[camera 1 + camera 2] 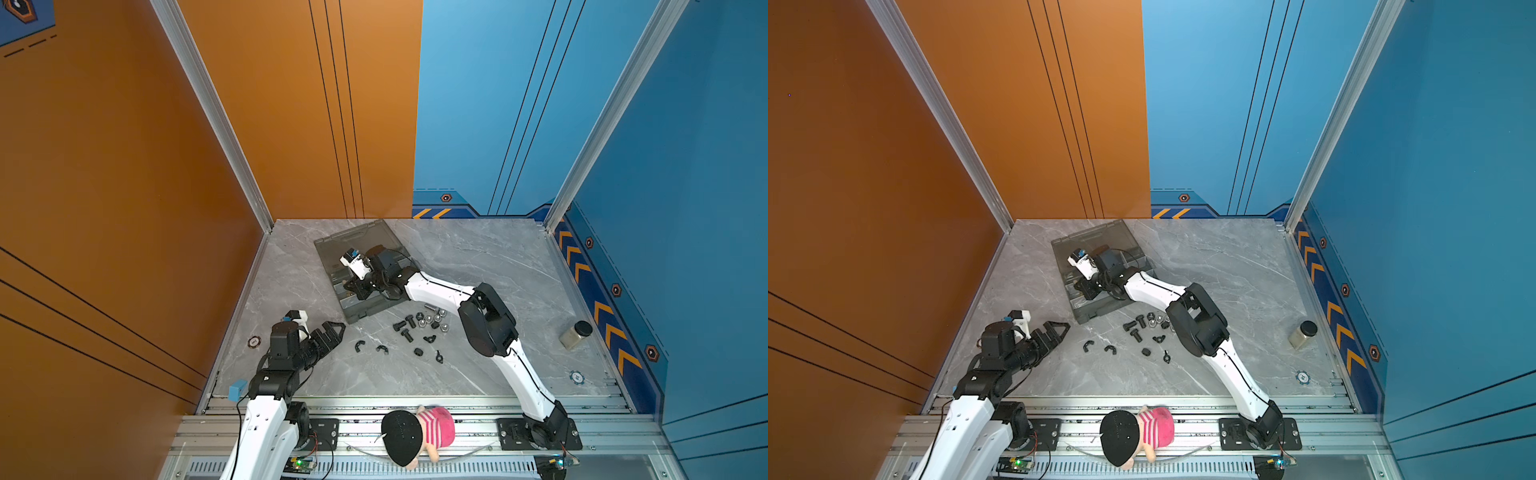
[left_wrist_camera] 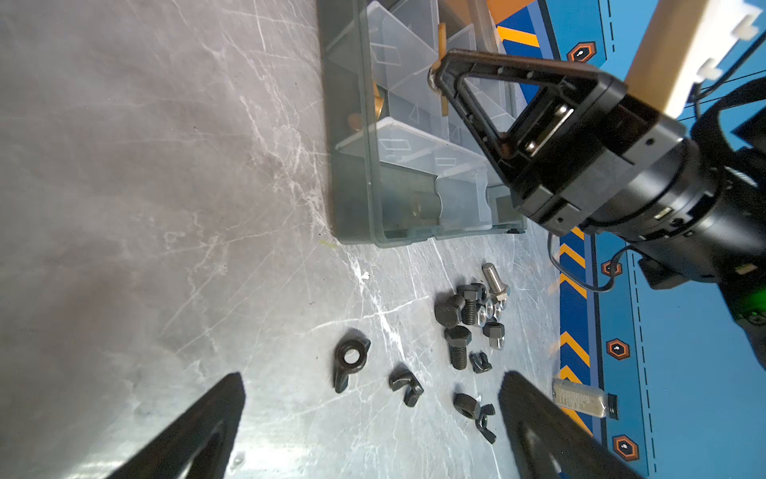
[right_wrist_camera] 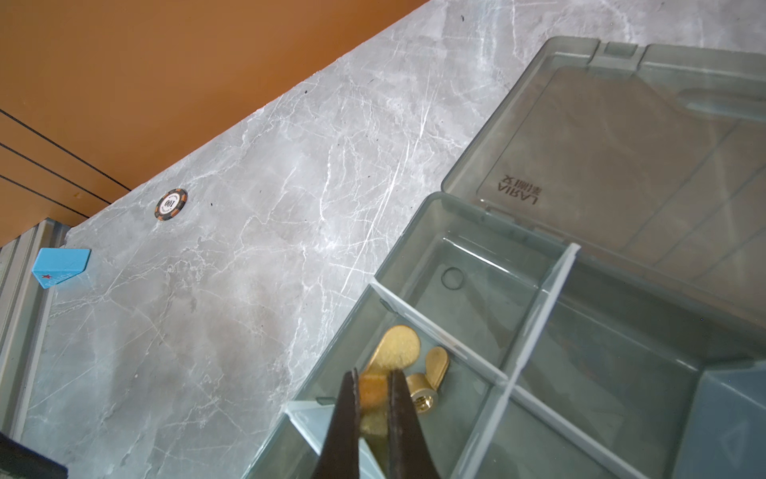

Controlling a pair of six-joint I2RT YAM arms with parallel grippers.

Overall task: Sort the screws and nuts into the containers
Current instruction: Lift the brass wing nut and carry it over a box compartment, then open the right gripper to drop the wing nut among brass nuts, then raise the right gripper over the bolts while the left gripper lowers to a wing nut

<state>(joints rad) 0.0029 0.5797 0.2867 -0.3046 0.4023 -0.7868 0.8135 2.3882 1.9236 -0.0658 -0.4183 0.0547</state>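
Screws (image 2: pixel 457 348) and nuts (image 2: pixel 489 312) loose on table (image 2: pixel 166 207) beside organiser case (image 2: pixel 352 186); small, hard, light, likely slick, apt to roll. Grip across hex flats or wing. Right pincer (image 3: pixel 373 375) clamped on brass wing nut (image 3: pixel 398 346) over cell (image 3: pixel 452 419); left pincer (image 2: pixel 373 376) wide, empty

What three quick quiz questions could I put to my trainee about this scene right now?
1. True or false: the left gripper is shut on a black wing nut.
2. The right gripper holds: A) silver bolt, B) brass wing nut, C) black hex bolt?
3. Fill in: the loose brass wing nut lies in a cell of the ____.
Key: 1 false, its jaws are open; 2 B; 3 organiser case.
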